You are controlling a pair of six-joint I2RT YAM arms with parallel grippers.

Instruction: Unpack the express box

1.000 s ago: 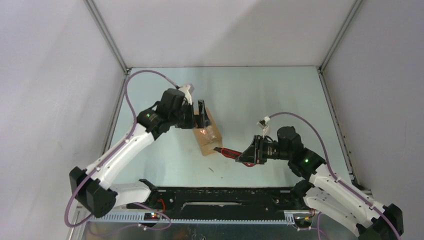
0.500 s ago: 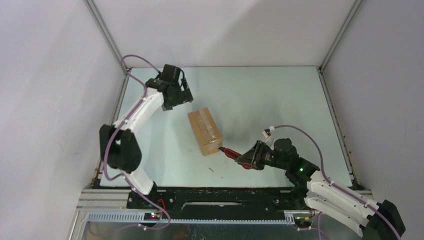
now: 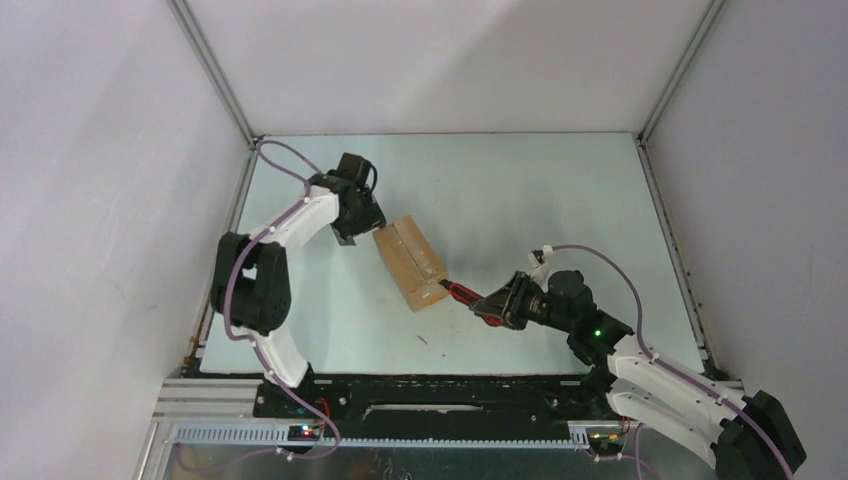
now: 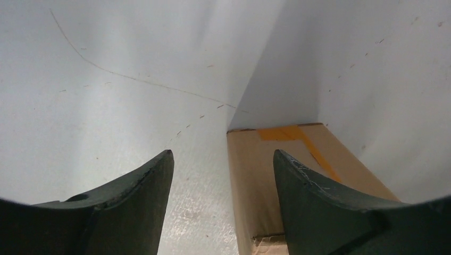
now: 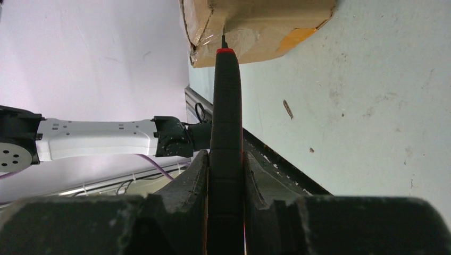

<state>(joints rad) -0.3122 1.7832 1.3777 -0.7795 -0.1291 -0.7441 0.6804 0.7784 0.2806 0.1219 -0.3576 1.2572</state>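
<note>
Left gripper (image 4: 223, 154) swung back beside the still-taped express box (image 3: 410, 262), fingers apart, empty; right gripper (image 5: 226, 170) clamps the knife (image 5: 226, 106)

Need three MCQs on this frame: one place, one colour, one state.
1. Where is the knife tip?
A) at the express box near end
B) on bare table
C) at the back wall

2. The tape strip on the box is:
A) blue
B) yellow-orange
C) green

3. The right gripper is:
A) open and empty
B) shut on the box
C) shut on the knife

Answers:
1 A: the right wrist view shows the tip at the box's taped corner.
2 B: the left wrist view shows a yellow-orange strip.
3 C: it clamps the knife's handle from both sides.
</note>
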